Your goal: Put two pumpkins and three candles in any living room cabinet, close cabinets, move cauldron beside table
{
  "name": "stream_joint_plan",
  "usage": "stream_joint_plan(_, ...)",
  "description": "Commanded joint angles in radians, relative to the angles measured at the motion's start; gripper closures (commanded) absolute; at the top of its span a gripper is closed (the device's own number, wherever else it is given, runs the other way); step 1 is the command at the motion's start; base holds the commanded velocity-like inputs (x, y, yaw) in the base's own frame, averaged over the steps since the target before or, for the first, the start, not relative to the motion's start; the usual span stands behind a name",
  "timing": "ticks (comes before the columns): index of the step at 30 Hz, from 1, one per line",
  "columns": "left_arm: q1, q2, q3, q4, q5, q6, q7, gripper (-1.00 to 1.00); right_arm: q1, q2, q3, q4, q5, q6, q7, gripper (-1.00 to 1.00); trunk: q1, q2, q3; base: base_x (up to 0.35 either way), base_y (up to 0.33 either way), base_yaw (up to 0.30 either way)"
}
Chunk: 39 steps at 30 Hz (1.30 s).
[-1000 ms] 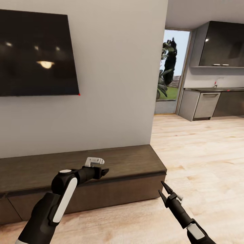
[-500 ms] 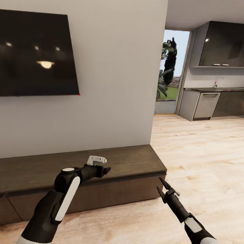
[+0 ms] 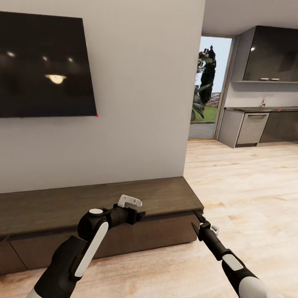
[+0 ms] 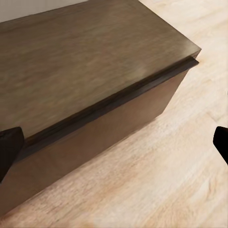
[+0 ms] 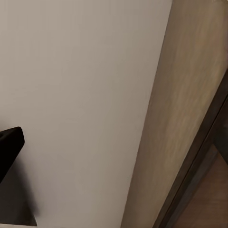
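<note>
Long, low dark brown wood cabinet (image 3: pixel 103 215) against the wall, closed. Right gripper (image 3: pixel 198 219), jaws spread wide and empty, at its right corner seam; left gripper (image 3: pixel 138 214), jaws spread and empty. Hook the drawer edge squarely, pull straight.

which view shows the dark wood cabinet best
The head view: the cabinet runs along the wall, top and front both visible. The left wrist view shows its end corner and front close up; the right wrist view catches a blurred sliver of its edge.

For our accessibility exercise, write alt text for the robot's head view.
Two robot arms reach toward a long, low dark brown cabinet against a grey wall: the left gripper over its front edge, the right gripper at its end corner. A dark TV hangs above.
</note>
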Motion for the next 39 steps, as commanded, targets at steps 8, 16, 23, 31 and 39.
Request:
stream_joint_plan(8, -0.001, 0.001, -0.003, -0.001, -0.003, 0.004, -0.001, -1.00, -0.003, 0.004, 0.003, 0.000, -0.007, 0.006, 0.001, -1.00, 0.000, 0.000, -0.001, -0.006, 0.000, 0.000)
stream_joint_plan(16, 0.000, 0.006, -0.006, -0.006, 0.004, 0.005, -0.088, -1.00, -0.022, 0.006, 0.008, 0.001, -0.002, 0.006, 0.001, -1.00, 0.000, 0.000, -0.001, -0.023, 0.000, 0.000)
stream_joint_plan(23, 0.001, 0.072, 0.007, -0.007, 0.007, 0.010, -0.459, -1.00, -0.024, 0.004, 0.010, 0.003, 0.004, 0.008, 0.000, -1.00, 0.000, 0.000, -0.001, -0.002, 0.000, 0.000)
stream_joint_plan(31, 0.001, 0.142, 0.056, -0.007, 0.008, 0.009, -0.779, -1.00, -0.024, 0.002, 0.010, 0.008, 0.004, 0.010, 0.002, -1.00, 0.000, 0.000, -0.001, 0.000, 0.000, 0.000)
stream_joint_plan(39, 0.001, 0.147, 0.091, -0.007, 0.008, 0.008, -0.865, -1.00, -0.024, 0.000, 0.010, 0.012, 0.001, 0.015, 0.006, -1.00, 0.000, 0.000, -0.001, 0.000, 0.000, 0.000)
